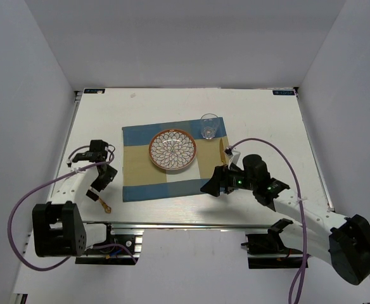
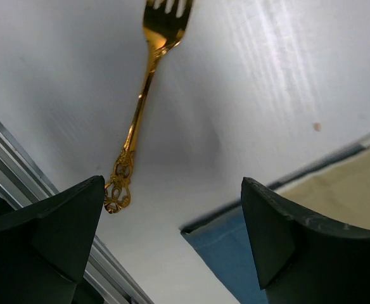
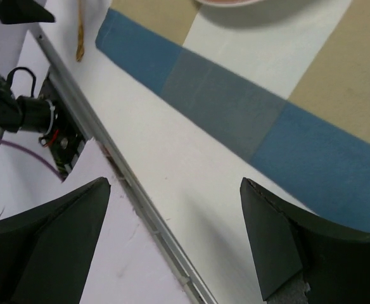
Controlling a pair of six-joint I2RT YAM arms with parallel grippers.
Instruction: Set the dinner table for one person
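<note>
Judging the fork [image 2: 140, 107] first, we take it to be light, stiff and slick: thin gold metal, polished, with an openwork pattern at the handle's end. It lies flat on the white tabletop [image 1: 261, 126], just off the near left corner of the striped placemat [image 1: 137, 171] and not touching it. Its handle end is close to the metal rail [image 1: 172, 223].

The left end effector [image 2: 172, 240] hangs above it with its fingers well apart and nothing between them. In the left wrist view the ornate handle end sits just beside the left finger, while the tines run off the top of the view.

We think the narrow shaft, somewhere about its middle, is the place to take hold, with the fingers closing across its width. Because the fork hugs a hard surface, the fingertips probably have to come right down to the tabletop. A grip too near either end may let the fork swing or slip.

The right end effector [image 3: 172, 240] is likewise spread and empty, over the tabletop at the placemat's near edge.

The patterned plate [image 1: 172, 150] sits in the middle of the placemat, and the clear glass [image 1: 209, 125] stands at its far right; both look fragile, and we would keep clear of them.
</note>
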